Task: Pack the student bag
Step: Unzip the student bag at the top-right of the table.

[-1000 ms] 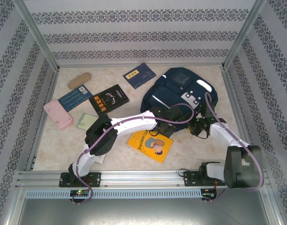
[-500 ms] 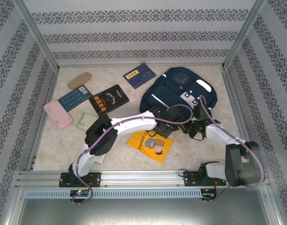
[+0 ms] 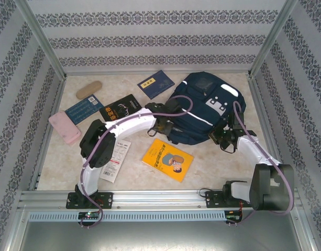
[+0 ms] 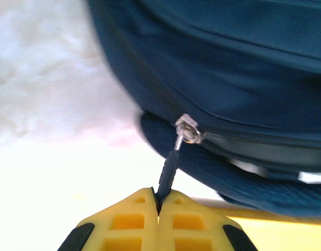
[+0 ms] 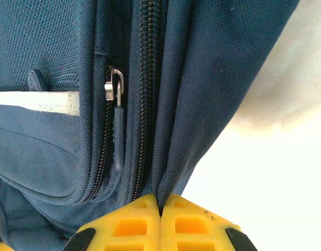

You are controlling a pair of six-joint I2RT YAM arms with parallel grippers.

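Opening the zip looks to be the step in hand: at the bench's [image 3: 61, 162] centre-right, the left claw [image 4: 159, 201] pinches the student bag's [image 3: 202, 107] zipper pull [image 4: 168, 170] while the right claw [image 5: 161, 201] is clamped on its fabric, so next I'd expect a steady pull along the track.

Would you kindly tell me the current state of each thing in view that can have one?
student bag, lying flat, zip partly open beside the slider
zip pull, pinched and pulled taut
left hand, shut on the zip pull
right hand, shut on the student bag's fabric edge
yellow book, closed, cover up
blue book, closed, flat
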